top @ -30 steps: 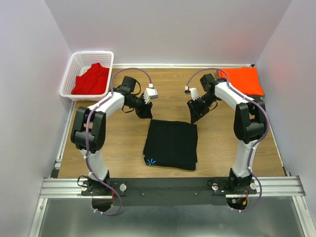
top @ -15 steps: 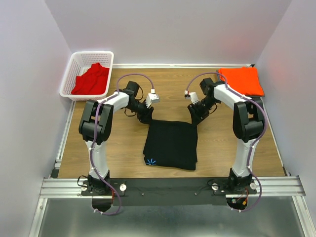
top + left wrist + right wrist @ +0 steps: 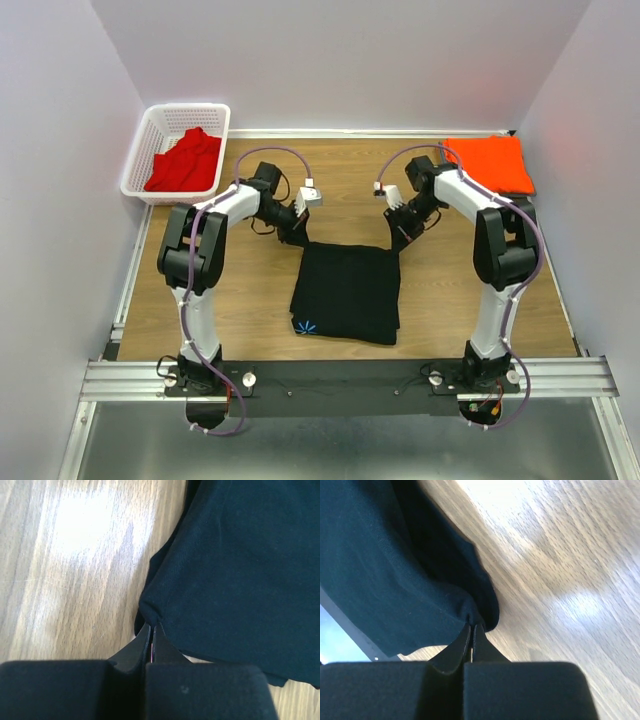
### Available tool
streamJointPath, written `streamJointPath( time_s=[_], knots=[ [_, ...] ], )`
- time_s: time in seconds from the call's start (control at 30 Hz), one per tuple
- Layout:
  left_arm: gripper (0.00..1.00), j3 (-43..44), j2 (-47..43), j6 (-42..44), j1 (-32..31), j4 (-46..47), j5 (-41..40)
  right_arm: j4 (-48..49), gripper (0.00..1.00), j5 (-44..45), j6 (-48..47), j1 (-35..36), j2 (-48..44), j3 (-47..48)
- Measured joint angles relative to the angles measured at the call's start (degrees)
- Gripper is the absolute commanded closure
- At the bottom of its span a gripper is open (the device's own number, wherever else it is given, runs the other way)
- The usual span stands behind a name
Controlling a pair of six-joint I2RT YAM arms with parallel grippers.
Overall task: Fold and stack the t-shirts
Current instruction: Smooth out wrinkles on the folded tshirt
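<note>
Now both pairs have clenched: the left fingers [image 3: 150, 642] and right fingers [image 3: 471, 641], half open a second ago, each pinch a far corner of the black shirt [image 3: 346, 292], which lies folded mid-worktop [image 3: 250, 300], so another fold can probably begin. Elsewhere on the wood, an orange shirt [image 3: 490, 163] lies folded far right and a red shirt [image 3: 185, 160] fills the white basket [image 3: 138, 165], between pale walls [image 3: 350, 60].

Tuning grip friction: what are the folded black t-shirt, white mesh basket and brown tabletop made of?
Folded black t-shirt: soft matte knit cloth, likely cotton; fine fuzzy texture close up. White mesh basket: apparently moulded plastic; rigid lattice walls. Brown tabletop: wood or wood-look laminate; grain lines, satin glare patches.
</note>
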Motion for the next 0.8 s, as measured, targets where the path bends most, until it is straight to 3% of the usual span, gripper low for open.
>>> streamJointPath(
  time_s=[0.43,0.8],
  knots=[
    [1.0,-1.1,-5.3,-1.9,2.6,2.8,-2.3,1.7,1.0,5.5,0.9,-1.0,-4.2,0.8],
    [1.0,4.7,3.8,-7.3,3.1,9.2,-6.4,10.8,0.99,11.8,5.8,-1.0,5.5,5.3]
  ],
)
